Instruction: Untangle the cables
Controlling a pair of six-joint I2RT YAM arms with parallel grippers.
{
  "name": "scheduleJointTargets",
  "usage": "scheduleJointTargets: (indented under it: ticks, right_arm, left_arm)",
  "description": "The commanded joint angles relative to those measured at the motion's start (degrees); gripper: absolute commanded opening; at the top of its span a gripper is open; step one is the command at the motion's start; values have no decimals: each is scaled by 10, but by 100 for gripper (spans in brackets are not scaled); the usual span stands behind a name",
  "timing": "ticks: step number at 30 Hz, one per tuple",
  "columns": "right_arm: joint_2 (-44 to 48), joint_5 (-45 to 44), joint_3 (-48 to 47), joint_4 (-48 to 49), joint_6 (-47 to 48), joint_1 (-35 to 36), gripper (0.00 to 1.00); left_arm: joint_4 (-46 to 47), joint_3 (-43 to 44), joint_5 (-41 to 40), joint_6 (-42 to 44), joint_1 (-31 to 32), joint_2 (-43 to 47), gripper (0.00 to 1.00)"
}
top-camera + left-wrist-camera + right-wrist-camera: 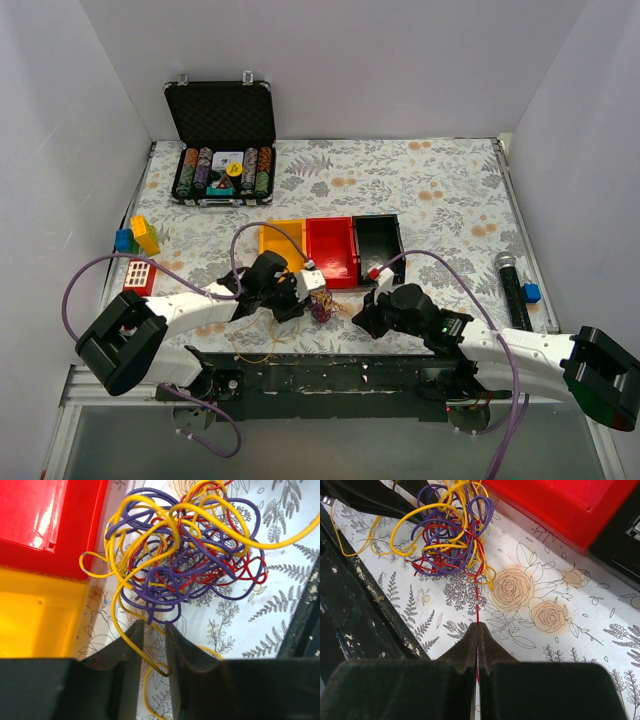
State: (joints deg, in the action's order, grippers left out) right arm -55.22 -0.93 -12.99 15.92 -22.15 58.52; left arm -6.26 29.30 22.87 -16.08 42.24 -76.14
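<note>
The cables form a fist-sized knot (320,308) of yellow, purple and red wires on the floral cloth, just in front of the red bin. The knot is in the upper middle of the left wrist view (185,550) and the upper left of the right wrist view (447,530). My left gripper (154,626) sits at the knot's left side (300,295), jaws narrowly apart, with a yellow strand (125,639) running loose through the gap. My right gripper (478,625), right of the knot (362,318), is shut on a thin red wire (477,600) that runs straight into the knot.
Yellow (282,240), red (332,250) and black (379,243) bins stand in a row behind the knot. An open poker chip case (222,140) is at the back left. Toy blocks (140,237) lie left, a microphone (510,285) right. The table's dark front edge (365,605) is close.
</note>
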Motion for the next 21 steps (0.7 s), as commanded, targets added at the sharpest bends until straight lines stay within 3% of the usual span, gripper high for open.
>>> scheduleJointTargets:
  ticks: [1, 5, 10, 21]
  right_arm:
    - [14, -2, 4, -3, -9, 1, 1]
    - [17, -3, 1, -14, -11, 1, 1]
    - [39, -15, 0, -34, -14, 1, 1]
    - [79, -39, -2, -88, -18, 0, 1]
  left_arm:
    - [32, -25, -45, 5, 25, 6, 17]
    - [57, -36, -74, -2, 41, 8, 0]
    - [35, -45, -117, 3, 41, 36, 0]
    - [-83, -44, -163, 34, 35, 200, 0]
